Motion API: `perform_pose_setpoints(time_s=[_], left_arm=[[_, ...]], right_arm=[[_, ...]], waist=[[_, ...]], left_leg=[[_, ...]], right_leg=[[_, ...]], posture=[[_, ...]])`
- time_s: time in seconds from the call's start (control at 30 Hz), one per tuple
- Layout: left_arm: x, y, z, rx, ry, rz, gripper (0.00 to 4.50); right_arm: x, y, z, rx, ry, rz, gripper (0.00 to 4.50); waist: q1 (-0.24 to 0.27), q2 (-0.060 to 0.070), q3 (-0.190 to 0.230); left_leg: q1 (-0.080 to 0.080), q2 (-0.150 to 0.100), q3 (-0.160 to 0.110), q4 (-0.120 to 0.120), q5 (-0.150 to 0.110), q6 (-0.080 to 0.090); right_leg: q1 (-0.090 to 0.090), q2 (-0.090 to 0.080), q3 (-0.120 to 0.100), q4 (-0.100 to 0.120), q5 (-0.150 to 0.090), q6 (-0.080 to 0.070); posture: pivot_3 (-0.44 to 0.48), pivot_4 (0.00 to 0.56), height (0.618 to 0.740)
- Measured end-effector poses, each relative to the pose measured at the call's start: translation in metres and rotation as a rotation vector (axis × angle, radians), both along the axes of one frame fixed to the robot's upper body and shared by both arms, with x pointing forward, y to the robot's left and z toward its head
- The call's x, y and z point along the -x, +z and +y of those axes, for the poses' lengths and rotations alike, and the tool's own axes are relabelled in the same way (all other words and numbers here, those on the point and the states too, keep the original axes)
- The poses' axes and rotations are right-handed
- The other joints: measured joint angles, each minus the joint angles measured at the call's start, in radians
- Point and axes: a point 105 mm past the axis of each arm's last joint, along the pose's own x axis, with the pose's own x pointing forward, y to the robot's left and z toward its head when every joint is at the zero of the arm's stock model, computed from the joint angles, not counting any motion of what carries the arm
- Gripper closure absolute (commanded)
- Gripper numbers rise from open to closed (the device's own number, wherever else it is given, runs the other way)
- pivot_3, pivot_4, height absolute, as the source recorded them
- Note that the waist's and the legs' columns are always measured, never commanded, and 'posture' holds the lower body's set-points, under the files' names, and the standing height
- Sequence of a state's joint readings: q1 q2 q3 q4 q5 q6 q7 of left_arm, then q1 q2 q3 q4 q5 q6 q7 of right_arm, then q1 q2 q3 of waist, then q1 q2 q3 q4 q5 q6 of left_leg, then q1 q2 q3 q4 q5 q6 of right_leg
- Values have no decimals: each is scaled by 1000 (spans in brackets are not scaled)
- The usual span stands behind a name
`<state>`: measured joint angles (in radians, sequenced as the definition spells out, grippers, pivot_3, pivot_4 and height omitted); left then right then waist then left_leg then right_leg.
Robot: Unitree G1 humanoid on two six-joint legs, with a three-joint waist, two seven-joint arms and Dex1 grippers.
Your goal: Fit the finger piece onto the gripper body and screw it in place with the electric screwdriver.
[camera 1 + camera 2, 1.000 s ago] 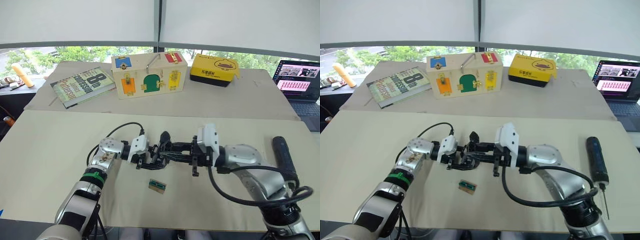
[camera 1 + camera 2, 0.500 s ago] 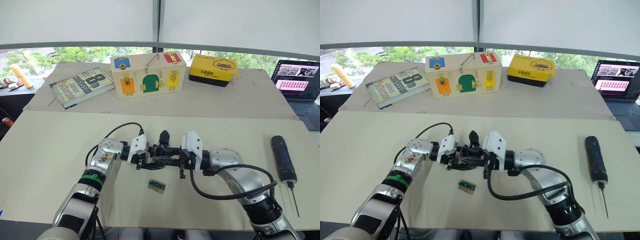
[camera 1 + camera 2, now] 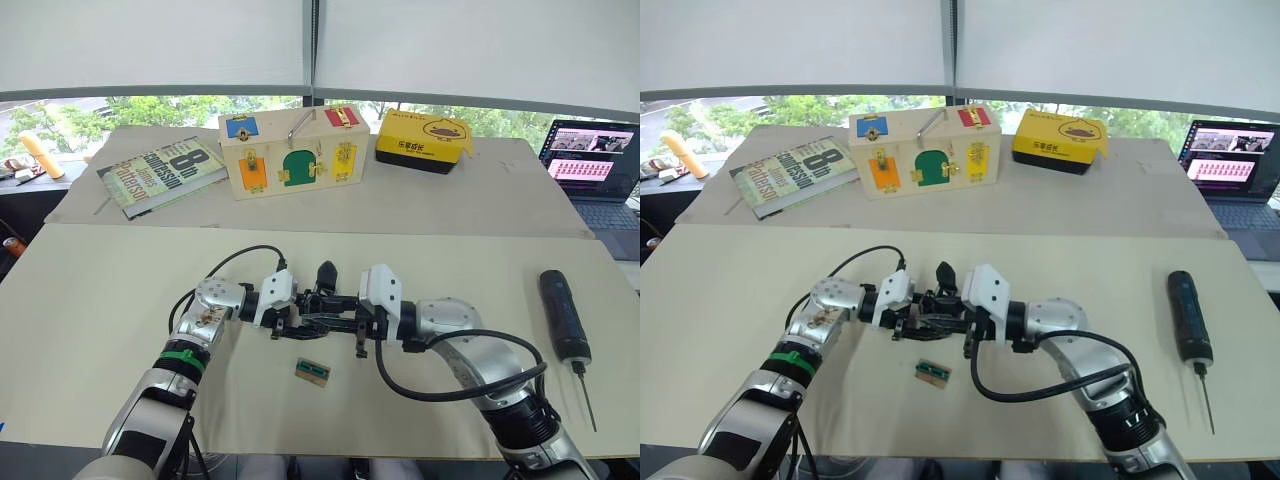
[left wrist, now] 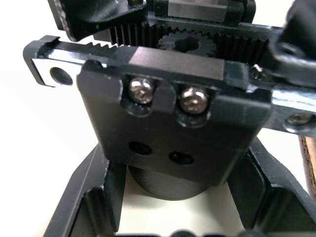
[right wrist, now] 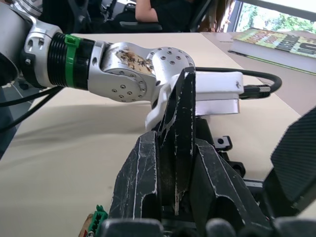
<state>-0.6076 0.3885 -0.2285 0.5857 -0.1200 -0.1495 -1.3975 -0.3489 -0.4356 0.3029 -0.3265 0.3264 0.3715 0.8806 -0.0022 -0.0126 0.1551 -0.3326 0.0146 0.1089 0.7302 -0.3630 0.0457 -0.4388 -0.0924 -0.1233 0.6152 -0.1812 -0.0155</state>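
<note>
My left gripper (image 3: 296, 312) is shut on the gripper body (image 3: 312, 304), a chunky black block with one black pointed finger (image 3: 327, 273) sticking up. In the left wrist view the gripper body (image 4: 173, 118) shows two screws, a toothed rack and a gear. My right gripper (image 3: 345, 316) meets it from the right, shut on the finger piece (image 5: 180, 128), a scratched black pointed piece that stands between its fingers (image 5: 139, 180) right against the body. The electric screwdriver (image 3: 565, 320) lies on the table far to the right, bit toward the front edge.
A small green-and-tan block (image 3: 314, 371) lies just in front of the two grippers. At the back stand a wooden lock box (image 3: 295, 150), a book (image 3: 160, 172) and a yellow box (image 3: 428, 138). A laptop (image 3: 595, 160) sits at the far right.
My right arm has moved left, bringing the finger piece up to the gripper body. The left gripper has held still. Over the last half second little has moved.
</note>
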Motion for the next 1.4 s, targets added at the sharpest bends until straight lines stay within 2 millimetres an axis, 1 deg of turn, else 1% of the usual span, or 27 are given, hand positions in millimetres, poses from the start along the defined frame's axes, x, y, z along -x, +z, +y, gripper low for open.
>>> perform_pose_setpoints(time_s=[0.47,0.63,0.77,1.0,1.3,1.4], left_arm=[[0,-2,0,0,8,1,2187],[1,-3,2,-3,16,6,2187],[2,-4,3,-2,23,8,2187],[3,-5,3,-2,29,11,2187],[3,-6,6,1,47,12,2187],[3,-6,6,4,51,10,2187]], right_arm=[[-2,-2,0,22,-48,56,4090],[-1,-3,4,24,-71,80,4090],[3,-7,6,24,-68,115,4091],[3,-9,5,27,-57,138,4091],[1,-11,7,25,-42,132,4091],[0,-9,8,21,-38,120,4091]], waist=[[1,1,-4],[-1,1,-8],[-3,1,-11],[-8,1,-12],[-11,1,-14],[-11,1,-14]], left_leg=[[1,0,0,0,0,0],[2,0,0,0,0,0],[2,0,0,0,0,0],[2,0,-1,-1,0,0],[3,1,-1,-1,0,0],[3,1,0,-1,0,0]], right_leg=[[0,0,0,0,0,0],[1,0,1,0,0,0],[1,0,1,0,0,0],[1,0,1,-1,0,0],[2,0,1,-1,0,0],[2,0,1,-1,0,0]], posture=[[0,150,740],[0,150,740],[0,150,740],[0,150,740],[0,150,740],[0,150,740]])
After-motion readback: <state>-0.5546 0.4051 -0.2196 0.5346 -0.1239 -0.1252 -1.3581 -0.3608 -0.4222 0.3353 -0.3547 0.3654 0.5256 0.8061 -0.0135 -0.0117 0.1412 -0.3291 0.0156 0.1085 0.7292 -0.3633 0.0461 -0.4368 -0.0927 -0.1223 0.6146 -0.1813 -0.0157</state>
